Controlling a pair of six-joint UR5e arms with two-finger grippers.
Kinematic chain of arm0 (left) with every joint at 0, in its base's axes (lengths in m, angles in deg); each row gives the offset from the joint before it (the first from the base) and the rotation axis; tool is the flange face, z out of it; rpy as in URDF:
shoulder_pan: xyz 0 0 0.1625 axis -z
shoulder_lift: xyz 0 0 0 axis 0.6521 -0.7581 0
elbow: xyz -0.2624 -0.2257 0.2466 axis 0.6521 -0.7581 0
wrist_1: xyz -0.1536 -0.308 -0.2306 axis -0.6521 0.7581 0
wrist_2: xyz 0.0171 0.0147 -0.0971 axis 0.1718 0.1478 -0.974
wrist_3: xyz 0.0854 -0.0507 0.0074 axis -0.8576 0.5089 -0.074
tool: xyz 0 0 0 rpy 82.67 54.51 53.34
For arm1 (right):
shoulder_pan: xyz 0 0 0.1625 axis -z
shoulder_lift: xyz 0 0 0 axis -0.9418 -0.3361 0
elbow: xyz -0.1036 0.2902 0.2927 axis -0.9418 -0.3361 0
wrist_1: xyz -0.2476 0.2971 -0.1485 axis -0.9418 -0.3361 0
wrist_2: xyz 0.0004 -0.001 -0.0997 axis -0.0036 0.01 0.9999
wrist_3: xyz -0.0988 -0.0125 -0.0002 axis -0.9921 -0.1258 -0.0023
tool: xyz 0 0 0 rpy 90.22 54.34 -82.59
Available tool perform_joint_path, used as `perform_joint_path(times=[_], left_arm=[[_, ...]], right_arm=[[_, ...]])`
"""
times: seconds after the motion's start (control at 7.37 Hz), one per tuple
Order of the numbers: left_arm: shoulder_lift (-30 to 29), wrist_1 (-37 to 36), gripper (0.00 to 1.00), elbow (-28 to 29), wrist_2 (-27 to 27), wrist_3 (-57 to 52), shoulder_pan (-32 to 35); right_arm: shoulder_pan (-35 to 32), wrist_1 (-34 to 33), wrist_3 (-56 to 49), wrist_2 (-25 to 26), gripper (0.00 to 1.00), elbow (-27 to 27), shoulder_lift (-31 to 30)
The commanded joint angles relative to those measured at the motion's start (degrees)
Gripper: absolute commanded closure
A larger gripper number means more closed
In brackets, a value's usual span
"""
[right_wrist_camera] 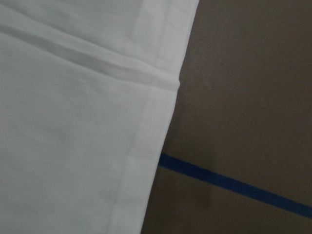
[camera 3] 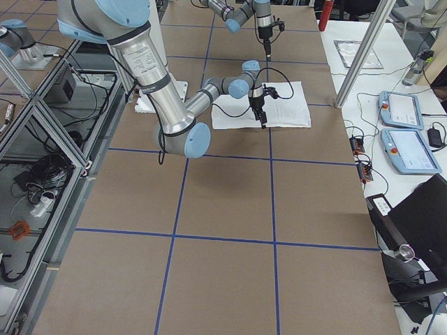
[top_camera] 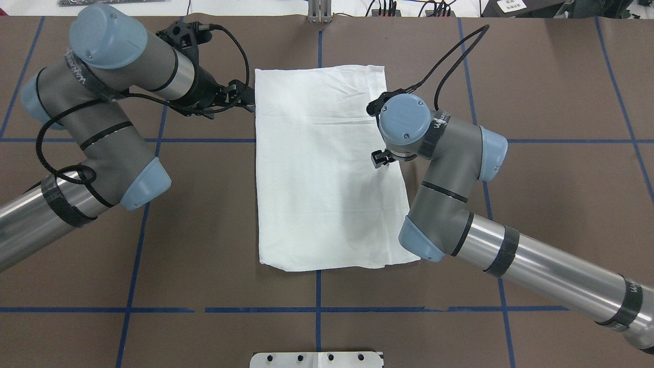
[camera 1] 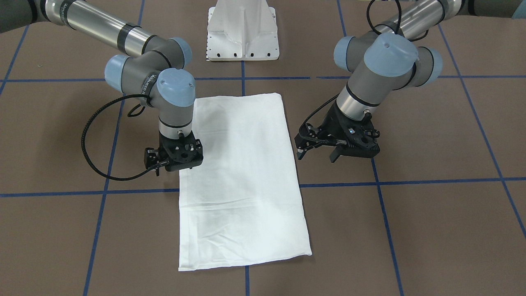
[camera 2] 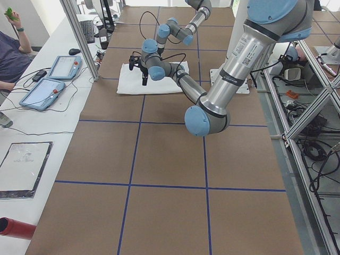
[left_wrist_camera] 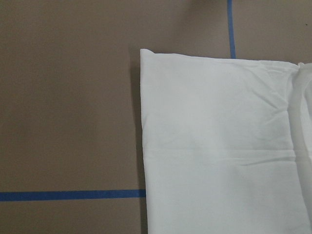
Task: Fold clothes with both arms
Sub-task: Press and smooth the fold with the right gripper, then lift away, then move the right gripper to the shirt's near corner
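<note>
The white shirt [camera 1: 242, 176] lies flat on the brown table, folded into a tall rectangle; its collar, tag and text are hidden. It also shows in the overhead view [top_camera: 327, 179] and fills part of both wrist views [left_wrist_camera: 219, 146] [right_wrist_camera: 73, 146]. My left gripper [camera 1: 316, 154] is open and empty, hovering just beside the shirt's long edge, also in the overhead view [top_camera: 248, 100]. My right gripper [camera 1: 181, 162] points straight down over the opposite long edge [top_camera: 382, 158]. Its fingers show under its body.
The white metal pedestal base [camera 1: 243, 33] stands at the robot's side of the table. Blue tape lines [camera 1: 411, 181] cross the brown table. Operator tablets [camera 2: 53, 79] lie on a side bench beyond the table's far edge.
</note>
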Motion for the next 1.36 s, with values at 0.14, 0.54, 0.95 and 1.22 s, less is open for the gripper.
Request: perform_joint_path(times=[0.14,0.54,0.95,1.22], left_arm=[[-0.3,-0.2,0.00,-0.2,0.0,0.0,0.0],[0.3,-0.5,0.00,-2.1,-0.3,0.1,-0.1],[1.6,-1.2,0.00,-4.7,-0.3,0.0,-0.2],[2.1,-1.1,0.00,-4.4,-1.1,-0.1,-0.4]], right_arm=[[-3.5,0.1,-3.9,-3.0,0.00,7.4,-7.1],[-4.5,0.7,-1.8,-9.8,0.00,12.5,-6.7],[-1.2,0.8,11.2,-15.6,0.00,18.6,-7.7],[1.4,0.9,21.6,-16.0,0.00,19.9,-8.7]])
